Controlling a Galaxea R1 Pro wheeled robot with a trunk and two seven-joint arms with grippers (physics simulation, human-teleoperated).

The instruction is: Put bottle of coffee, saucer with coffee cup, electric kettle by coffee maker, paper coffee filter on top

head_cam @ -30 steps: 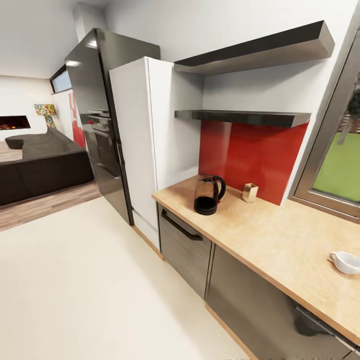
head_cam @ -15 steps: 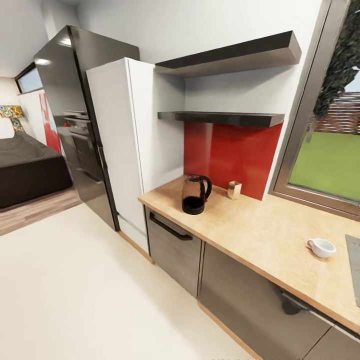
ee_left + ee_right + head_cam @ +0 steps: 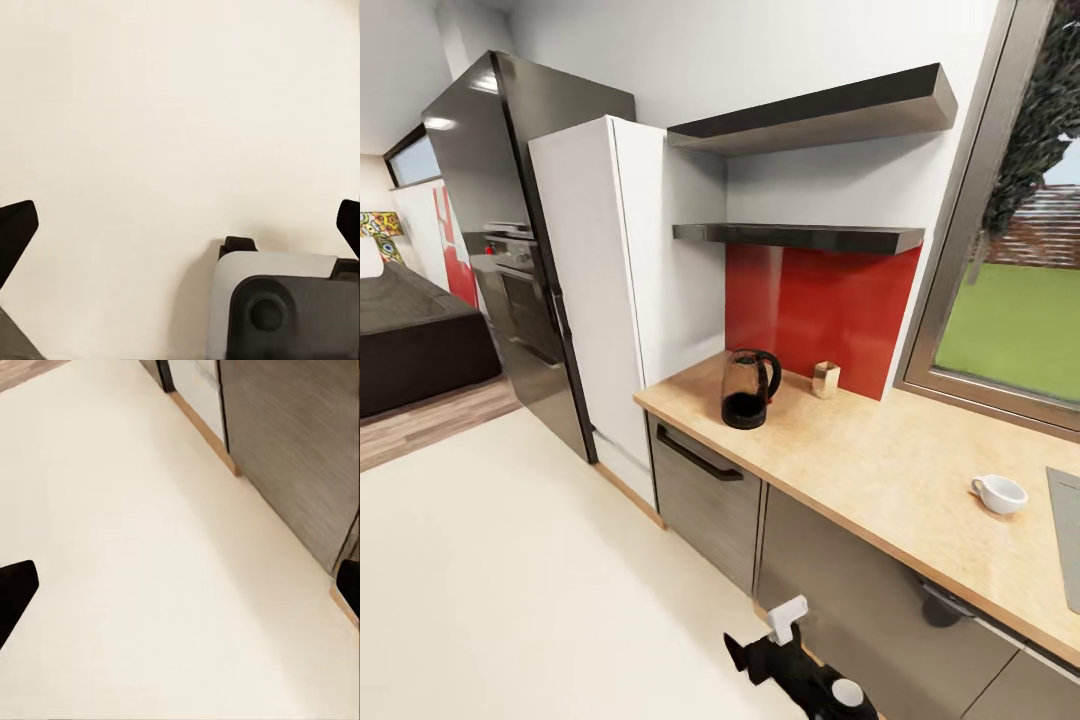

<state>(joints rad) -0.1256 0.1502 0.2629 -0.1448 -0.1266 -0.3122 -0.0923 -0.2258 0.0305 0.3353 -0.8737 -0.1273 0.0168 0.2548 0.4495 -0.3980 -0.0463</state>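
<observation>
kettle [image 3: 749, 388] stands upright on countertop [image 3: 880, 470] near its end by white cabinet [image 3: 622, 290]. small tan block [image 3: 825, 379] at kettle's 3 o'clock, apart, against red backsplash [image 3: 820, 310]. cup [image 3: 998, 493] sits on countertop well off toward 4 o'clock, handle toward kettle. two dark shelves [image 3: 800, 236] on wall at 12 o'clock. your right gripper [image 3: 180, 585] and left gripper [image 3: 180, 225] each hang over cream floor [image 3: 510, 560], fingertips spread wide, grasping nothing.

right end effector [image 3: 180, 585] fingers spread wide, left end effector [image 3: 180, 225] fingers spread wide, both empty
</observation>
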